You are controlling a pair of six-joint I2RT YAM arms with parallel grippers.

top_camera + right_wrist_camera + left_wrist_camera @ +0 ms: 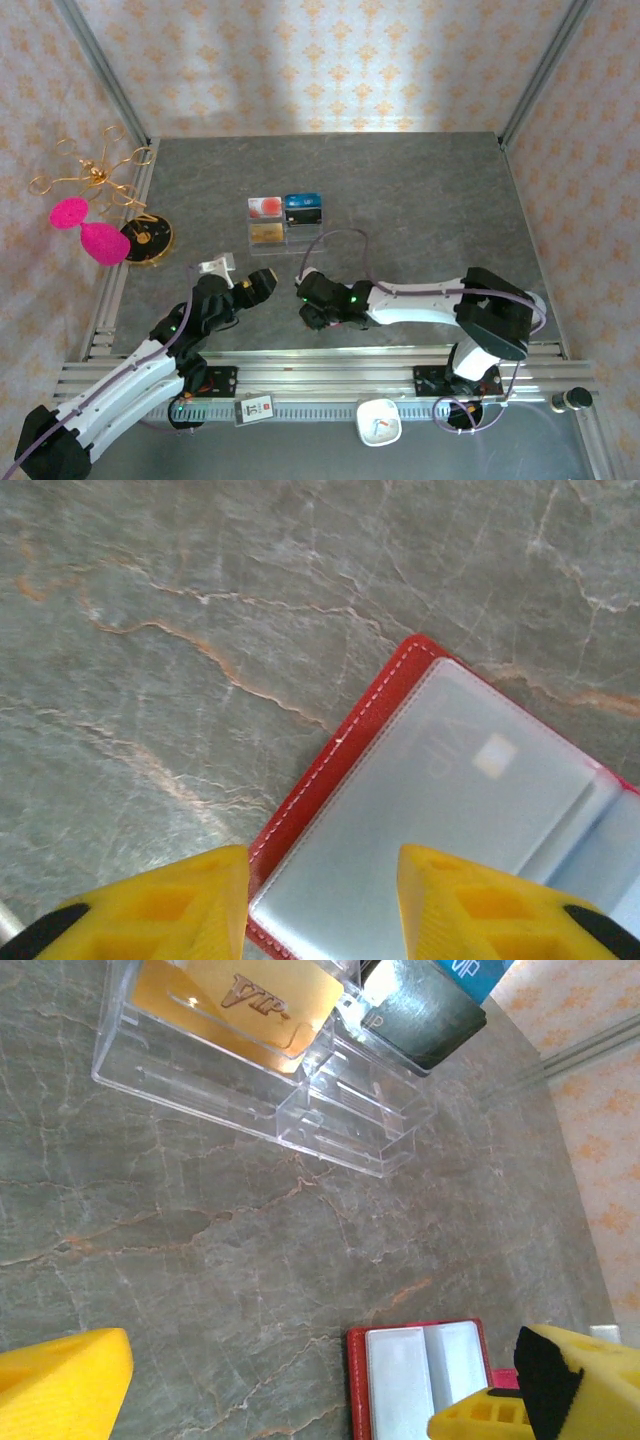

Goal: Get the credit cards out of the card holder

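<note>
The red card holder (pixel 340 742) lies open on the grey table, its pale grey sleeves (pixel 418 1375) facing up. Through one sleeve a credit card (pixel 470 765) shows faintly, with a chip and lettering. My right gripper (pixel 322 910) hangs open just over the holder's corner, one yellow finger at the red edge and the other over the sleeve. My left gripper (pixel 300 1400) is open as well, to the left of the holder, with bare table between its fingers. In the top view the two grippers (pixel 262 283) (pixel 308 298) face each other near the front, and the right one hides the holder.
A clear acrylic tiered stand (pixel 285 220) sits behind the grippers, holding a gold VIP card (pixel 235 1000), a dark card (pixel 420 1010), a blue card (pixel 302 207) and a red-and-white card (pixel 265 206). A gold wire ornament with pink discs (pixel 85 225) stands at the left wall.
</note>
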